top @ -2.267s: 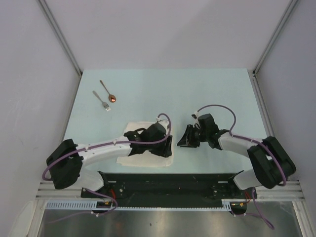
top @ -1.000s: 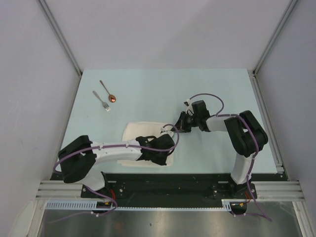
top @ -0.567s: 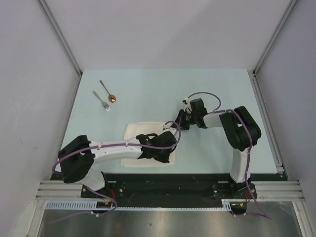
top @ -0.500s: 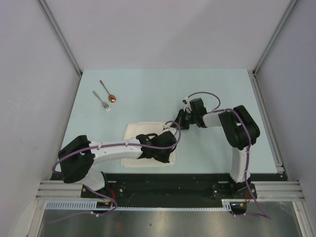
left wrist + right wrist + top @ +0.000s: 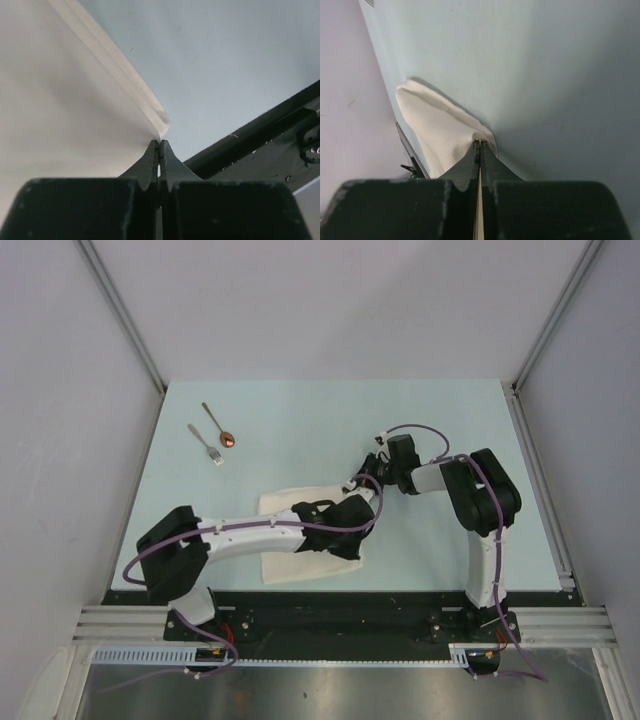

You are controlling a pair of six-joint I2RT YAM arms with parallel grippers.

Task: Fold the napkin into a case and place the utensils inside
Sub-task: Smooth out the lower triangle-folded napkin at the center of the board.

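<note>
Progress looks early to me: the napkin lies mostly flat at the near middle of the table, no pouch shape yet, and the fork and spoon sit untouched at the far left, well apart from it. Meanwhile the left gripper is pinched tight on the napkin's near right corner and the right gripper is clamped on its far right corner, cloth right at the tips in both wrist views. So the folding and loading are all left to do, I'd say.
</note>
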